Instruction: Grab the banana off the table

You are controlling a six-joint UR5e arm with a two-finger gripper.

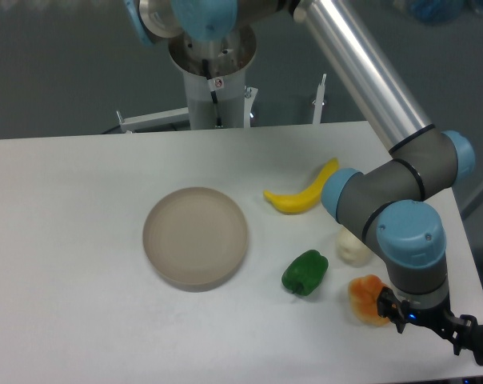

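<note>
Jaws in view, open; risks bumping pepper (305,272) or orange fruit (366,298) swinging to banana (301,194).

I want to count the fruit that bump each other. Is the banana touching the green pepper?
Apart. The camera view shows bare white table between the banana and the green pepper, which sits lower down beside the plate.

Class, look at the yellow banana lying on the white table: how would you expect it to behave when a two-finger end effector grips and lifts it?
The banana looks smooth and plastic-like, so it may slip between fingers. Its curved, tapered shape suggests it could pivot or rock if gripped off-centre. It seems rigid and probably light for its size.
</note>
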